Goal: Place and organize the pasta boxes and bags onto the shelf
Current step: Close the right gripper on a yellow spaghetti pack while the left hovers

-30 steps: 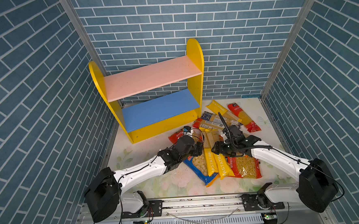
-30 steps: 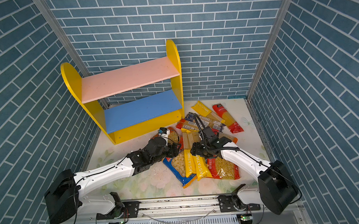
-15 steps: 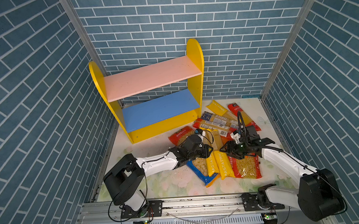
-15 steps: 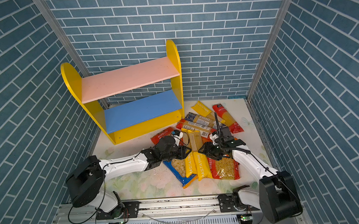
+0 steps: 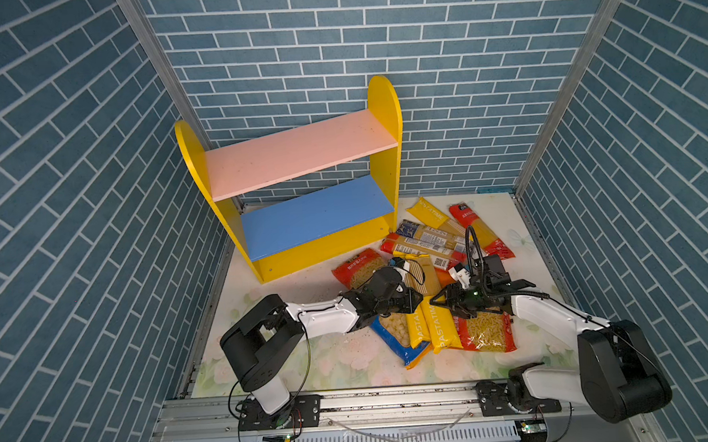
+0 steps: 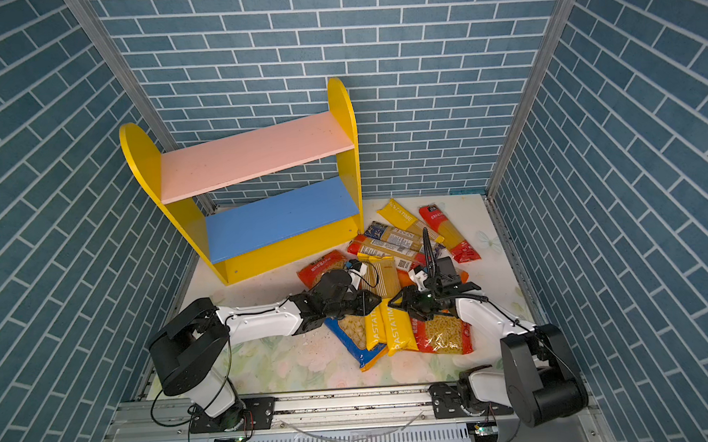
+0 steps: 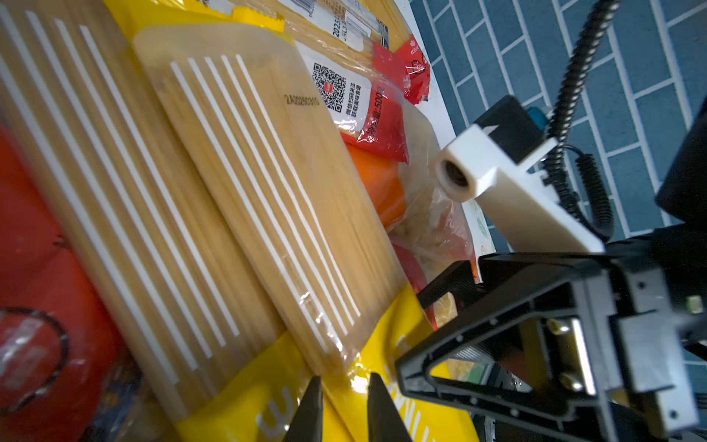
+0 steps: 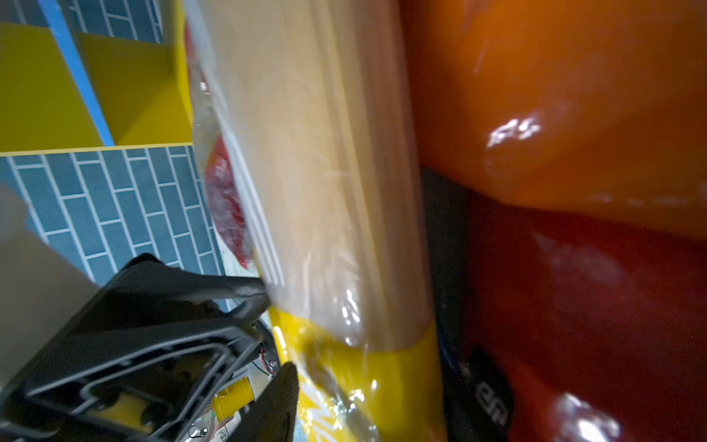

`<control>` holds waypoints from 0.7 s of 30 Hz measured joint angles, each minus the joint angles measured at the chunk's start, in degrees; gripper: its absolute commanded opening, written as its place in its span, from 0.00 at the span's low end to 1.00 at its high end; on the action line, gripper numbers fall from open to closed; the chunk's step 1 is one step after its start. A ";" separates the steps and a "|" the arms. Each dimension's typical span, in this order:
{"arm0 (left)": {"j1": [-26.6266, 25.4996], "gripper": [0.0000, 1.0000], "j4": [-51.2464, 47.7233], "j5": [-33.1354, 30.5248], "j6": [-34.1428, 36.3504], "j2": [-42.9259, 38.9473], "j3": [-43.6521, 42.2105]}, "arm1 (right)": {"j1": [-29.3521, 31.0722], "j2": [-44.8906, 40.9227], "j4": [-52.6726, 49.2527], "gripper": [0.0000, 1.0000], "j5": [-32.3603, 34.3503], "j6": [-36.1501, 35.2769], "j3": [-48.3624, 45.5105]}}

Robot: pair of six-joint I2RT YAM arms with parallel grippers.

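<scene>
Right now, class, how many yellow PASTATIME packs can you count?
3: back pack right of the shelf; left front pack and right front pack side by side; more may hide underneath.

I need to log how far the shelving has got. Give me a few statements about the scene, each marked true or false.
1. The pink board and the blue board of the shelf are both bare. True.
2. The red short-pasta bag nearest the shelf lies on the blue board. False: it lies on the table, in front of the shelf.
3. Two yellow spaghetti packs lie side by side. True.
4. The right gripper hangs above the pink board. False: it is low at the yellow spaghetti packs, facing the left gripper.
</scene>
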 measured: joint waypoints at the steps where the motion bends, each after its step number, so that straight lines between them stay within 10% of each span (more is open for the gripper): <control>1: 0.09 0.23 -0.02 0.00 -0.04 0.00 -0.15 | 0.00 -0.35 0.98 0.48 -0.74 0.63 0.00; 21: 3.28 0.22 2.29 -0.22 -3.32 -5.20 -5.27 | -0.09 0.94 19.61 0.17 -5.27 10.54 -6.86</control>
